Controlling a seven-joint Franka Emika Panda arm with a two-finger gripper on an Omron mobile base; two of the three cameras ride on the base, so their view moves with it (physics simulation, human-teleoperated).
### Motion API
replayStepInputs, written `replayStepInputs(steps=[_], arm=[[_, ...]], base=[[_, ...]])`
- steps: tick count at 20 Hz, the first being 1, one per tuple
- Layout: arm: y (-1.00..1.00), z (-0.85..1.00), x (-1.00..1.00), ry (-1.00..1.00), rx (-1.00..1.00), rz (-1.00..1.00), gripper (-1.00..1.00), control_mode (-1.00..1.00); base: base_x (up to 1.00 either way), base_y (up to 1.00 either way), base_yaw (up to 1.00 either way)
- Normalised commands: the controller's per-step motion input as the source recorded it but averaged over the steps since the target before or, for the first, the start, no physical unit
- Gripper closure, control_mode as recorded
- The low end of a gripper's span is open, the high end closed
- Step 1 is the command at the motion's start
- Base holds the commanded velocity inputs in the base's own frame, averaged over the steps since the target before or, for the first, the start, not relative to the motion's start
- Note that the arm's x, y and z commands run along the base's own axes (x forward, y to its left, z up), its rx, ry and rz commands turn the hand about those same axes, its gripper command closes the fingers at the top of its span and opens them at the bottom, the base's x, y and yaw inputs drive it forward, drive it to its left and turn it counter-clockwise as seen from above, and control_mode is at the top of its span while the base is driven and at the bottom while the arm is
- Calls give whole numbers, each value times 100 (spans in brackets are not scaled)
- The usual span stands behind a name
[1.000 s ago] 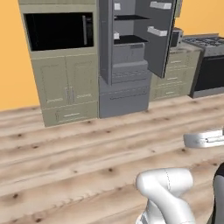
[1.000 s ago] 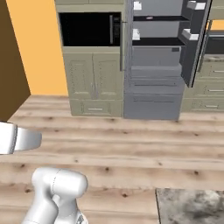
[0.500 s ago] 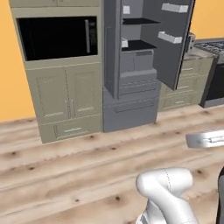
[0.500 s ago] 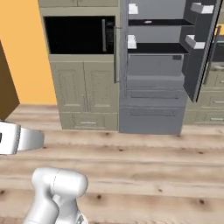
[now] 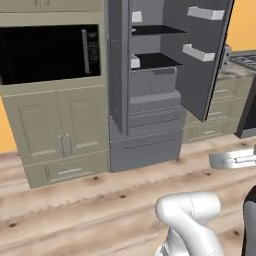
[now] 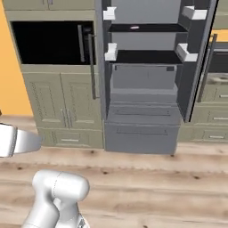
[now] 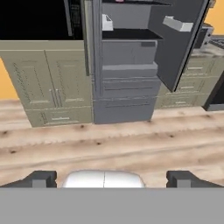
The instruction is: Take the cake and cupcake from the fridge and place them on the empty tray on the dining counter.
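The tall grey fridge (image 5: 150,120) stands open ahead, its black shelves and white door bins showing; it also appears in the right base view (image 6: 142,111) and the hand view (image 7: 127,87). A tiny pinkish speck (image 6: 133,27) lies on the upper shelf, too small to tell whether it is the cake. The cupcake is hidden, and the tray and dining counter are out of view. My gripper (image 7: 111,179) is open and holds nothing, its fingertips (image 7: 41,178) far apart. It hangs over the wooden floor, well short of the fridge.
A black microwave (image 5: 47,52) sits in beige cabinets (image 5: 60,135) left of the fridge. The fridge's right door (image 5: 200,55) swings out towards me, and the left door (image 6: 95,58) stands edge-on. A stove (image 5: 247,60) and more cabinets lie to the right. Open floor (image 5: 100,210) stretches ahead.
The base has driven towards the fridge, so the fridge and cabinets now look larger and more central. The gripper stays open.
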Motion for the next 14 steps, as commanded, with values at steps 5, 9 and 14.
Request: replayStepInputs(steps=[5, 9, 14], arm=[[0, 0, 0, 0, 0, 0, -100, 100], [0, 0, 0, 0, 0, 0, -100, 100], [0, 0, 0, 0, 0, 0, -100, 100]], base=[[98, -90, 40], [88, -90, 42], [100, -100, 2]])
